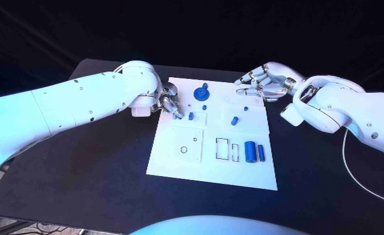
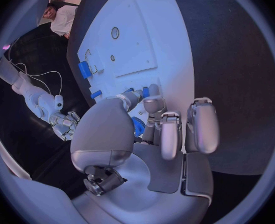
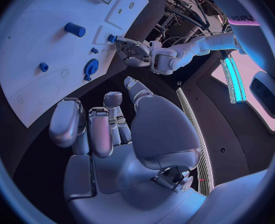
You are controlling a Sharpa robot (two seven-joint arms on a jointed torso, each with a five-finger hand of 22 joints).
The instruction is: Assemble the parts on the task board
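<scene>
though no writing readable on the task board (image 1: 180, 160), left robot hand (image 1: 170, 103) perhaps pinching a blue part (image 1: 177, 116), right robot hand (image 1: 262, 86) loosely curled, empty

Surfaces: mostly plastic and metal.
Task board (image 1: 182, 154) matt white; blue parts (image 1: 254, 151) smooth plastic; hands (image 1: 262, 85) glossy silver metal; table (image 1: 96, 168) matt black.

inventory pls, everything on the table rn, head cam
task board: 1, white, middle of the table
gear: 1, blue, round, far part of the board
cylinders: 2, blue, side by side, near right corner of the board
small parts: several, blue, scattered mid-board; exact count unclear
table: 1, black, under the board
left hand: silver, fingers at a small blue part at the board's left edge; hold unclear
right hand: silver, above the board's far right corner, fingers apart, holding nothing
</scene>
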